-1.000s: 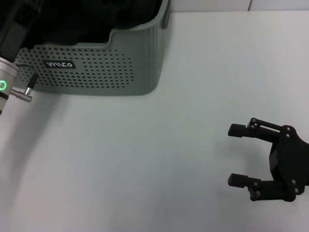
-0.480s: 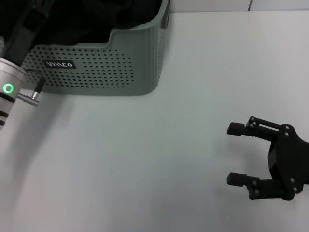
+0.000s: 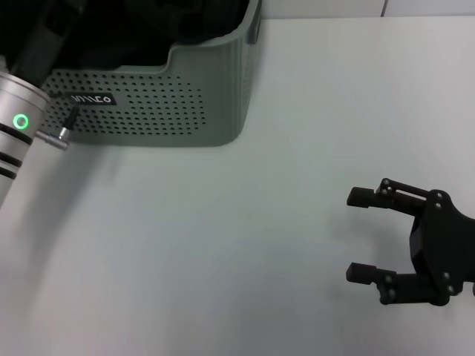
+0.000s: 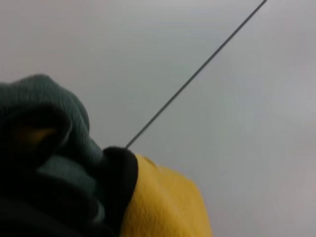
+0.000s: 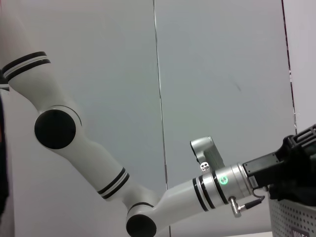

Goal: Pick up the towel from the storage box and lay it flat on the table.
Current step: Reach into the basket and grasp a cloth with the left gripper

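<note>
The storage box [image 3: 148, 104], a pale green perforated basket with a black label, stands at the table's [image 3: 223, 237] far left. My left arm [image 3: 22, 122] reaches over it, and its black gripper [image 5: 296, 163] hangs just above the box rim [image 5: 294, 219] in the right wrist view. The towel [image 4: 163, 202] is bunched close before the left wrist camera, with its dark green side, mustard yellow side and black edging showing. The wall is behind it, so it is lifted in the left gripper. My right gripper [image 3: 358, 235] is open and empty low over the table's near right.
Dark cloth fills the box's inside [image 3: 141, 30]. The white table stretches in front of and to the right of the box. The table's far edge meets a wall [image 3: 334, 7].
My left wrist has moved a little to the right and away from me beside the box. The right gripper has barely shifted.
</note>
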`<action>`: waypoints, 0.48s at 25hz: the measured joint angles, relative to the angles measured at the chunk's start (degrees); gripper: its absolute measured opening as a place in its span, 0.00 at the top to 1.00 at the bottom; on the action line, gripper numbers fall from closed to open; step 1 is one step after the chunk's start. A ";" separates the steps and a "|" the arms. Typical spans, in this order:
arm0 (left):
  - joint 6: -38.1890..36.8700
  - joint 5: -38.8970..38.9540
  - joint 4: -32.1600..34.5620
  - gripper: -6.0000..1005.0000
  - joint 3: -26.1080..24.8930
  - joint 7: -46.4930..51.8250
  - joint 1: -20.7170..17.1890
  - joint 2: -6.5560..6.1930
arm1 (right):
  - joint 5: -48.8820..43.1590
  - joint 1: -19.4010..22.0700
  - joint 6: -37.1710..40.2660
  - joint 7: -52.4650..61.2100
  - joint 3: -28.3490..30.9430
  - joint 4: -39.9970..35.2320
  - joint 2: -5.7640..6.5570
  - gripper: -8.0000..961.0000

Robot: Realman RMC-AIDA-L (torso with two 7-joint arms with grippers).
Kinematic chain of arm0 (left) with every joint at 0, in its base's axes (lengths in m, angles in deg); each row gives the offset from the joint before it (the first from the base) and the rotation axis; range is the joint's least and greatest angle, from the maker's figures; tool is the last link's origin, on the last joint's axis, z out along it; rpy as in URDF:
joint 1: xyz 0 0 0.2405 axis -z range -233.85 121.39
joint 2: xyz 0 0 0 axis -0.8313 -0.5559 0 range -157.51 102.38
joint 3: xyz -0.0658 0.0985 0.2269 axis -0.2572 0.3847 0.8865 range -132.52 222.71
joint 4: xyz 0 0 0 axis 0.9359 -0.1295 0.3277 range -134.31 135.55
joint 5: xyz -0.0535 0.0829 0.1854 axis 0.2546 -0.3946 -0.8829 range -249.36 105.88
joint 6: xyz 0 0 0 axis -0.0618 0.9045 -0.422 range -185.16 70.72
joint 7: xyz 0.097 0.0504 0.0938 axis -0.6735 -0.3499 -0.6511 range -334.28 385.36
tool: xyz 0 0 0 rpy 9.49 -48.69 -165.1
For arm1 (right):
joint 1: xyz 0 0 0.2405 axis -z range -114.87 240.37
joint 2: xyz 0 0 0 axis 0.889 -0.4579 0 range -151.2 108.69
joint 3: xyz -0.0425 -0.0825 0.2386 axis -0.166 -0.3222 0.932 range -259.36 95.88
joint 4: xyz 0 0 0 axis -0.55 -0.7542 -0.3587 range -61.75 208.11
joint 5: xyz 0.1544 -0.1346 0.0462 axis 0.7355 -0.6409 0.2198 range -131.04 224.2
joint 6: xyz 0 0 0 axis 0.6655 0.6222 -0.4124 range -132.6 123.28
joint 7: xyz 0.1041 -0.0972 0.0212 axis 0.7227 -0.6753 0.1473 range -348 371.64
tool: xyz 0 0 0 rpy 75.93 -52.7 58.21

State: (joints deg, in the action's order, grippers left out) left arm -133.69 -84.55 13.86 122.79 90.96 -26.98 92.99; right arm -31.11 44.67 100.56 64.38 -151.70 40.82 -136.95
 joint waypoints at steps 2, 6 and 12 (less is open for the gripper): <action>-0.16 1.12 0.00 0.21 0.05 0.01 0.01 0.05 | 0.03 -0.16 0.05 -0.58 0.00 0.53 -0.04 0.11; -0.21 1.76 -0.23 0.22 0.11 0.02 0.03 0.11 | 0.60 -0.84 0.19 -1.13 0.00 1.83 -0.04 0.11; -0.25 1.77 -0.25 0.22 0.17 0.05 0.02 0.12 | 0.66 -1.39 0.21 -1.15 0.00 2.05 0.01 0.11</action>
State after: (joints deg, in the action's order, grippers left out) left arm -133.94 -82.78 13.61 122.97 91.00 -26.96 93.11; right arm -30.45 43.28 100.78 63.23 -151.70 42.86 -136.93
